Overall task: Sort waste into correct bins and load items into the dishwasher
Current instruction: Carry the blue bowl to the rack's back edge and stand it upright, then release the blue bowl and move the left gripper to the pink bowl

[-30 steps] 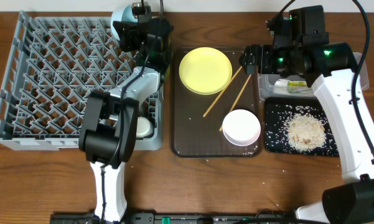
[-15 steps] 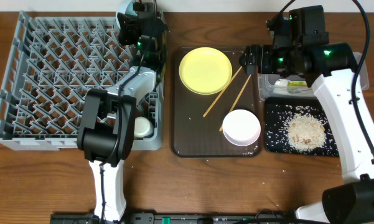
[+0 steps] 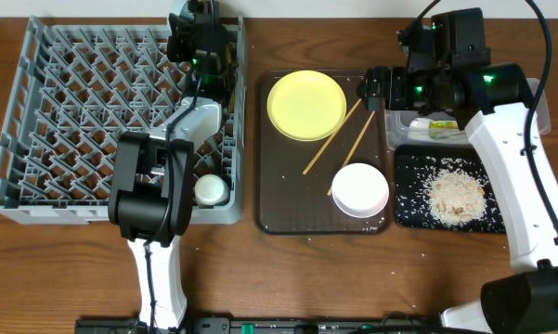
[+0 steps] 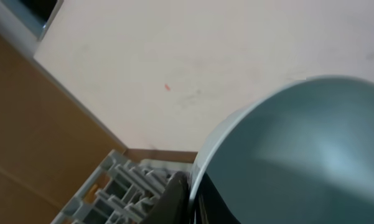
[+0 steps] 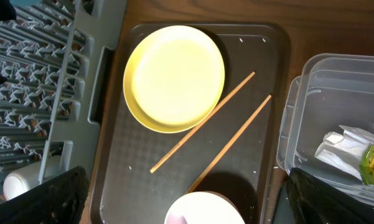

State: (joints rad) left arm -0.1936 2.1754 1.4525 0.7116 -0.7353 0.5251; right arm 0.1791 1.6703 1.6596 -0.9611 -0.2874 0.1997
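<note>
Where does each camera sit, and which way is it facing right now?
Overhead: fixed above the table, looking straight down on the dish rack, brown tray, left arm and right arm.
Left wrist: on the left arm, tilted up past the held light blue bowl at a pale surface; two dark fingertips show.
Right wrist: on the right arm, looking down on the yellow plate and chopsticks; its fingers show at the bottom corners.
Shared: overhead and right wrist both show plate, chopsticks and tray.
</note>
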